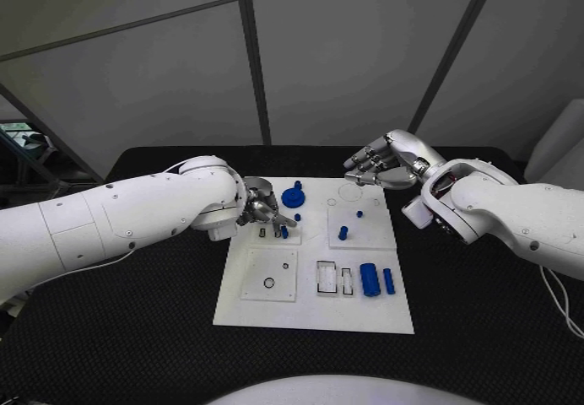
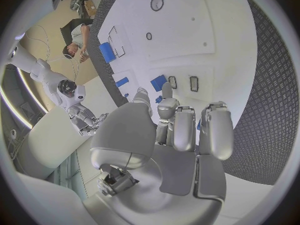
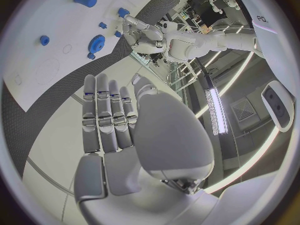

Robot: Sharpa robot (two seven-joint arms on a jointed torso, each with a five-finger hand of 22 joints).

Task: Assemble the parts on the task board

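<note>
The left robot hand [image 1: 259, 211] is over a small blue plastic peg [image 1: 283, 229] on the flat white task board [image 1: 314, 314]; the right robot hand [image 1: 383, 164] hovers with straight, empty fingers.

black table [image 1: 146, 337], white task board [image 1: 310, 312] mid-table

White task board [image 1: 314, 316], blue parts on it.
Board lies flat mid-table w/ raised sub-plates & cut-out slots. Blue gear [image 1: 292, 199] flat near far edge, small peg just beyond it. Short blue pin [image 1: 343, 233] stands in right sub-plate. Two blue cylinders [image 1: 370, 279] lie side by side near right edge, next to rect. slots.
</note>
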